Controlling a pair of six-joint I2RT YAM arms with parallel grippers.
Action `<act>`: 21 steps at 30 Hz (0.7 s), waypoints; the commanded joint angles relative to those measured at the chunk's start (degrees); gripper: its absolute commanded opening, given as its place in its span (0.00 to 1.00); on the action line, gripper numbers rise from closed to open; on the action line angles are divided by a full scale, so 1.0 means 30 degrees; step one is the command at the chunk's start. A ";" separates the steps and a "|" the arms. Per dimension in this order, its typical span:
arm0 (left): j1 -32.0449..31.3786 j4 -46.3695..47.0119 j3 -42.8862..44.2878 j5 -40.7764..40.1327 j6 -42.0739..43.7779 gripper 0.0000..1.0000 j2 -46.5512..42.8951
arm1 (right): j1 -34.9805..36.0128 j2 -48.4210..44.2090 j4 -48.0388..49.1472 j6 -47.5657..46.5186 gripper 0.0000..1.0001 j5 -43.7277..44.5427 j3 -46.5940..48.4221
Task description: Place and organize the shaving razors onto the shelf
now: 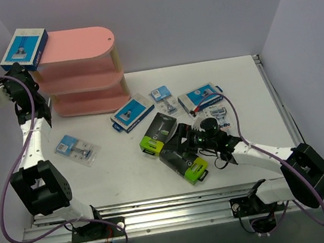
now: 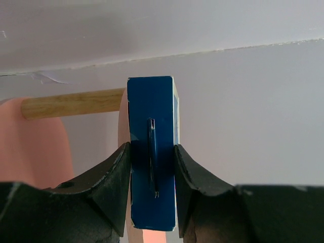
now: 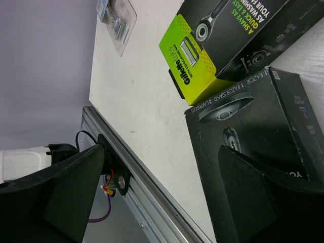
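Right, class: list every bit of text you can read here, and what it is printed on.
"Gillette LABS", "WITH EXFOLIATING BAR": lime-green end of upper black box, right wrist view.
"A SHAVE AS QUICK & EASY AS WASHING YOUR", cut off: its black face.
"1 RAZOR", "1 RAZOR STAND", "2 CARTRIDGES": lower black box.
Blue-and-white boxes, blister packs: too small to read.

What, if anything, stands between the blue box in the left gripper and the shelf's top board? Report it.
Nothing visible does. The left gripper is shut on the blue box right at the left end of the shelf's top board, and the rest of that board looks bare in the top view.
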 commanded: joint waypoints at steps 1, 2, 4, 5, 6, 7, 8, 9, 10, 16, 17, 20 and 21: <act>-0.0023 0.0390 0.1391 -0.0672 -0.0963 0.02 0.0202 | -0.0153 0.0242 0.0962 -0.0185 0.91 -0.0315 -0.0092; -0.0023 0.0389 0.1421 -0.0730 -0.1052 0.02 0.0261 | -0.0153 0.0243 0.0933 -0.0185 0.91 -0.0286 -0.0093; -0.0023 0.0273 0.1684 -0.0760 -0.1256 0.02 0.0495 | -0.0182 0.0330 0.1020 -0.0156 0.91 -0.0286 -0.0093; -0.0023 0.0185 0.1801 -0.0760 -0.1287 0.02 0.0554 | -0.0182 0.0359 0.1021 -0.0127 0.91 -0.0286 -0.0093; -0.0023 0.0097 0.1976 -0.0818 -0.1374 0.02 0.0670 | -0.0182 0.0389 0.1021 -0.0098 0.91 -0.0286 -0.0093; -0.0023 0.0096 0.2094 -0.0790 -0.1375 0.02 0.0758 | -0.0182 0.0418 0.0992 -0.0097 0.91 -0.0344 -0.0093; -0.0023 0.0096 0.2182 -0.0790 -0.1375 0.02 0.0817 | -0.0182 0.0389 0.0991 -0.0097 0.91 -0.0315 -0.0122; -0.0023 0.0067 0.2299 -0.0819 -0.1375 0.02 0.0934 | -0.0182 0.0418 0.0991 -0.0097 0.91 -0.0315 -0.0209; -0.0023 0.0009 0.2503 -0.0848 -0.1317 0.02 0.0964 | -0.0182 0.0418 0.0991 -0.0097 0.91 -0.0286 -0.0268; -0.0052 -0.0167 0.3032 -0.0965 -0.1082 0.02 0.1345 | -0.0211 0.0594 0.1401 0.0108 0.91 -0.0198 -0.0561; -0.0023 -0.0226 0.3119 -0.0965 -0.1082 0.02 0.1374 | -0.0211 0.0623 0.1431 0.0108 0.91 -0.0198 -0.0532; -0.0023 -0.0519 0.3354 -0.1024 -0.0965 0.02 0.1550 | -0.0211 0.0741 0.1460 0.0166 0.91 -0.0198 -0.0503; -0.0023 -0.0490 0.3326 -0.0995 -0.0965 0.02 0.1608 | -0.0211 0.0770 0.1489 0.0137 0.91 -0.0198 -0.0503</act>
